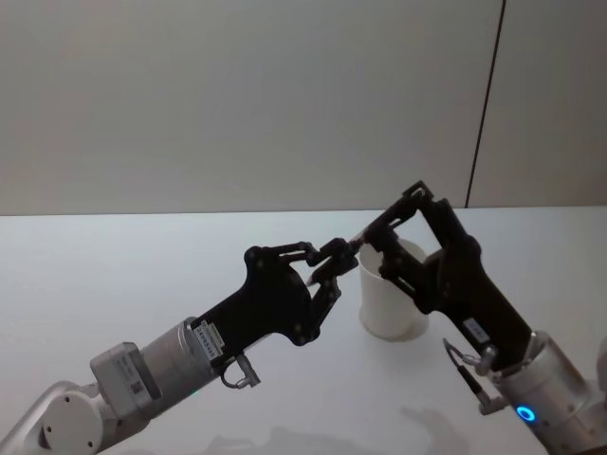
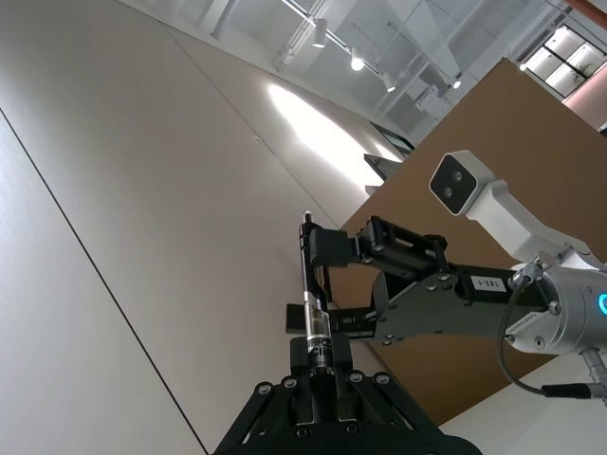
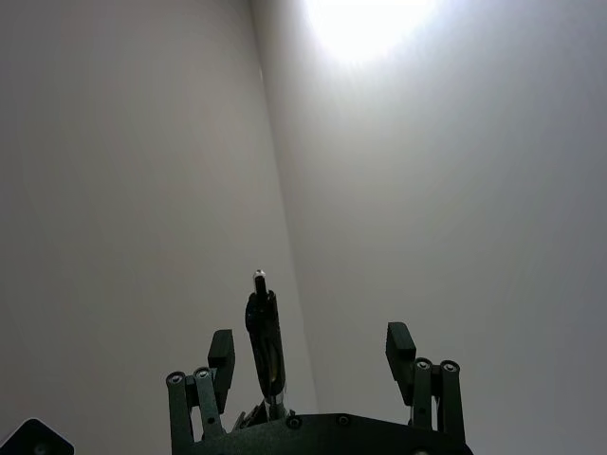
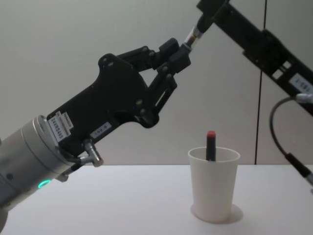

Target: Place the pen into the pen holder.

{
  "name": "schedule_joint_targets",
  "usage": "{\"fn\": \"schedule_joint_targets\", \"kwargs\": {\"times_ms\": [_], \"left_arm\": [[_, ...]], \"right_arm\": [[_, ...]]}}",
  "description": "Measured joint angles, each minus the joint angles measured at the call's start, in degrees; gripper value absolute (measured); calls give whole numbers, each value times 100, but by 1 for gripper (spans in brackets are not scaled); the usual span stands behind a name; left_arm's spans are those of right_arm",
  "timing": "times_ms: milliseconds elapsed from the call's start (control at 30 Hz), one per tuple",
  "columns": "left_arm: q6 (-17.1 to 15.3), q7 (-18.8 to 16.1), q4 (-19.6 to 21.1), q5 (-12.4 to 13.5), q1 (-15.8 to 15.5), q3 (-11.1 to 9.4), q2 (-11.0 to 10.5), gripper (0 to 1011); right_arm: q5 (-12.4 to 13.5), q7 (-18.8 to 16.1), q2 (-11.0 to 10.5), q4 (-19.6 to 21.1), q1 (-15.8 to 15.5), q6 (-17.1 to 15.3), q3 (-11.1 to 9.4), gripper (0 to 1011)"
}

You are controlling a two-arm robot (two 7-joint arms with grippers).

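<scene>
A slim pen with a clear and black barrel is held in the air, above and left of the pen holder, a white paper cup on the table. My left gripper is shut on the pen's lower end, also clear in the left wrist view, where the pen rises from my left gripper. My right gripper is open around the pen's other end, which stands nearer one finger. In the head view both grippers meet just above the pen holder's left rim.
A dark marker with a red cap stands inside the cup. The white table stretches out on all sides of it. A plain grey wall runs behind the table.
</scene>
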State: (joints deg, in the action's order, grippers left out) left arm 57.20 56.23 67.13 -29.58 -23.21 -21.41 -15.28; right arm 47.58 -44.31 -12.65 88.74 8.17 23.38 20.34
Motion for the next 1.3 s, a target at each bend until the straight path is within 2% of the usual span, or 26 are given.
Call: {"fn": "schedule_joint_targets", "kwargs": {"times_ms": [600,733,833,900,933,1033,1067,1267,1300], "left_arm": [[0,0,0,0,0,0,0,139],[0,0,0,0,0,0,0,139],[0,0,0,0,0,0,0,139],[0,0,0,0,0,0,0,139],[0,0,0,0,0,0,0,139],[0,0,0,0,0,0,0,139],[0,0,0,0,0,0,0,139],[0,0,0,0,0,0,0,139],[0,0,0,0,0,0,0,139]], "right_arm": [[-217,98,119,-109,132,-275,90,996],[-230,100,123,-110,138,-283,99,921],[-234,100,121,-102,136,-278,101,818],[-236,99,119,-92,134,-268,101,787],[-237,99,113,-82,130,-260,102,733],[-239,97,105,-65,122,-247,102,680],[-242,96,100,-55,118,-241,102,610],[-260,87,78,-13,101,-223,101,446],[-262,86,75,-8,100,-222,102,389]]}}
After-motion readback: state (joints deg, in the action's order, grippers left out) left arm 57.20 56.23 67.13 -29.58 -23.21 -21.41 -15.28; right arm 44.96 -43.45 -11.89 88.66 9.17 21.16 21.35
